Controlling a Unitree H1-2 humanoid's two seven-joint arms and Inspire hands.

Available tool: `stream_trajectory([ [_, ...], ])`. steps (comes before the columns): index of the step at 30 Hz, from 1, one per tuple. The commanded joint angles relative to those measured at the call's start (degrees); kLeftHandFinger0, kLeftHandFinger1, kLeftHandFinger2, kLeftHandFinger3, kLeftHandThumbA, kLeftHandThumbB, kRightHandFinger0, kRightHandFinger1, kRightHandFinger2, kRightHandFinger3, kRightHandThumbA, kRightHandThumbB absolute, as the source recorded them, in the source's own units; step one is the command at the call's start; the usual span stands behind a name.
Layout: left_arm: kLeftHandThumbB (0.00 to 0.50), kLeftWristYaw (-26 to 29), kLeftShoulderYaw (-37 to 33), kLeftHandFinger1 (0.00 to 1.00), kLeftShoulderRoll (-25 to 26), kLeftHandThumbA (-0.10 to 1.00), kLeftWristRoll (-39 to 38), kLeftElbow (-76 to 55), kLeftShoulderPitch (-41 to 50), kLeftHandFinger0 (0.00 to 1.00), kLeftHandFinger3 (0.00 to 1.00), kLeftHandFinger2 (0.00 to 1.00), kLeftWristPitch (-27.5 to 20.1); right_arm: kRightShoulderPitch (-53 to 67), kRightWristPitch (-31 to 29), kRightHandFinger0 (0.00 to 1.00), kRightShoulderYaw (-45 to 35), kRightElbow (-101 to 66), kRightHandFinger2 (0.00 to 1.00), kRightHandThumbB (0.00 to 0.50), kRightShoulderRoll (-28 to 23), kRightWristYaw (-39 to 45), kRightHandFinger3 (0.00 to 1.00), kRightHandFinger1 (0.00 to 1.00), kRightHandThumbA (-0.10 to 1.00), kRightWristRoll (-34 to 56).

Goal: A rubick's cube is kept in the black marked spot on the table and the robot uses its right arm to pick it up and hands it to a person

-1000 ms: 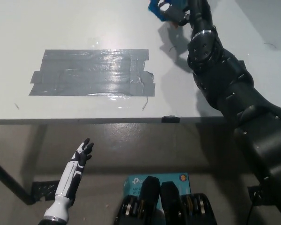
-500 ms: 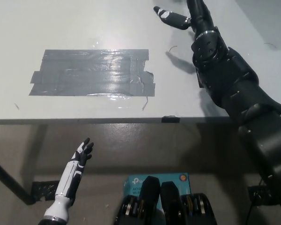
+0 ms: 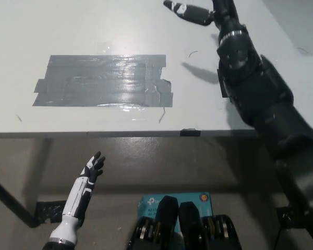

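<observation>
My black right arm (image 3: 250,88) reaches across the white table (image 3: 68,26) to its far edge. The right hand (image 3: 190,11) is at the top of the head view, fingers stretched out to the left and holding nothing; part of it is cut off by the picture's edge. No Rubik's cube shows anywhere in view. The marked spot, a patch of dark grey tape (image 3: 104,80), lies left of the arm with nothing on it. My white left hand (image 3: 92,169) rests below the table's front edge at lower left, fingers apart.
The table's front edge (image 3: 146,134) runs across the middle of the picture. A teal box (image 3: 151,200) lies on the floor below it. A dark table leg (image 3: 10,203) slants at lower left.
One second ago the right hand was closed on a blue thing at the top edge. That thing is now out of view and the hand is stretched out, slightly farther away.
</observation>
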Motion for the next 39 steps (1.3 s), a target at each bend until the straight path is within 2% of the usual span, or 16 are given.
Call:
stream_trajectory([
  [1, 0.046, 1.1, 0.5, 1.0, 1.1, 1.0, 0.1, 0.1, -3.8, 1.0, 1.0, 1.0, -2.1, 17.8, 7.3, 1.0, -1.3, -55.3, 1.0, 0.414, -6.3, 8.8, 1.0, 1.0, 0.95, 1.1],
  [3, 0.046, 1.1, 0.6, 1.0, 1.0, 1.0, 0.2, 0.1, -4.1, 1.0, 1.0, 1.0, -2.1, 22.1, 9.5, 1.0, -1.6, -64.4, 1.0, 0.422, -7.0, 10.2, 1.0, 1.0, 0.95, 2.2],
  [6, 0.045, 0.8, 0.6, 1.0, 1.1, 1.0, -0.1, 0.5, -5.3, 1.0, 1.0, 1.0, -2.1, 29.8, 9.8, 1.0, -2.0, -78.3, 1.0, 0.399, -8.8, 11.4, 1.0, 1.0, 0.98, 2.0],
  [14, 0.05, 0.5, 0.5, 1.0, 1.3, 1.0, 0.1, 0.8, -6.6, 1.0, 1.0, 1.0, -2.1, 42.5, 10.6, 1.0, -3.3, -97.5, 1.0, 0.386, -10.0, 12.1, 1.0, 1.0, 0.95, 1.9],
  [21, 0.043, 0.5, 0.1, 1.0, 1.0, 1.0, 0.4, 0.7, -6.4, 1.0, 1.0, 1.0, -2.1, 51.0, 8.2, 1.0, -3.1, -106.8, 1.0, 0.39, -9.9, 12.1, 1.0, 1.0, 0.97, -0.2],
  [23, 0.042, 0.3, 0.2, 1.0, 0.9, 1.0, 0.3, 0.4, -6.3, 1.0, 1.0, 1.0, -2.1, 54.5, 5.0, 1.0, -3.3, -105.5, 1.0, 0.358, -9.9, 11.0, 1.0, 1.0, 0.95, -0.4],
  [25, 0.042, 0.2, 0.2, 1.0, 0.9, 1.0, 0.2, 0.3, -6.3, 1.0, 1.0, 1.0, -2.1, 55.5, 4.1, 1.0, -3.3, -104.9, 1.0, 0.358, -9.8, 10.7, 1.0, 1.0, 0.95, -0.4],
  [26, 0.049, 0.1, 0.2, 1.0, 0.9, 1.0, 0.2, 0.3, -6.2, 1.0, 1.0, 1.0, -2.1, 57.1, 2.6, 1.0, -3.3, -103.0, 1.0, 0.33, -9.7, 10.1, 1.0, 1.0, 0.94, -0.4],
  [30, 0.047, 0.1, 0.1, 1.0, 1.0, 1.0, -0.1, 0.4, -5.9, 1.0, 1.0, 1.0, -2.1, 61.5, -2.0, 1.0, -3.2, -96.1, 1.0, 0.342, -8.7, 7.7, 1.0, 1.0, 0.96, -0.9],
  [31, 0.048, 0.2, 0.0, 1.0, 1.0, 1.0, 0.0, 0.5, -5.9, 1.0, 1.0, 1.0, -2.1, 62.3, -3.6, 1.0, -3.0, -93.0, 1.0, 0.33, -8.3, 7.0, 1.0, 1.0, 0.92, -0.9],
  [32, 0.051, 0.3, -0.1, 1.0, 0.9, 1.0, 0.0, 0.5, -5.7, 1.0, 1.0, 1.0, -2.1, 63.1, -4.6, 1.0, -2.6, -88.4, 1.0, 0.318, -7.4, 6.4, 1.0, 1.0, 1.0, 0.3],
  [33, 0.052, 0.3, 0.0, 1.0, 0.9, 1.0, 0.1, 0.4, -5.5, 1.0, 1.0, 1.0, -2.1, 63.6, -5.1, 1.0, -2.4, -85.4, 1.0, 0.317, -6.8, 6.1, 1.0, 1.0, 1.0, 1.2],
  [35, 0.053, 0.2, -0.1, 1.0, 0.7, 1.0, 0.0, 0.4, -5.2, 1.0, 1.0, 1.0, -2.1, 63.7, -7.2, 1.0, -2.4, -78.0, 1.0, 0.239, -5.5, 5.3, 1.0, 1.0, 0.99, 2.9],
  [36, 0.053, 0.2, -0.1, 1.0, 0.7, 1.0, 0.0, 0.4, -5.2, 1.0, 1.0, 1.0, -2.1, 63.7, -7.2, 1.0, -2.4, -78.0, 1.0, 0.239, -5.5, 5.3, 1.0, 1.0, 0.99, 2.9],
  [37, 0.053, 0.3, -0.2, 1.0, 0.6, 1.0, 0.1, 0.4, -4.9, 1.0, 1.0, 1.0, -2.1, 62.6, -9.3, 1.0, -2.8, -70.6, 1.0, 0.182, -4.7, 4.7, 1.0, 1.0, 0.95, 3.3],
  [39, 0.052, 0.4, -0.2, 1.0, 0.6, 1.0, 0.1, 0.2, -4.4, 1.0, 1.0, 1.0, -2.1, 61.0, -11.3, 1.0, -3.2, -62.2, 1.0, 0.171, -3.7, 4.3, 1.0, 1.0, 0.93, 3.9],
])
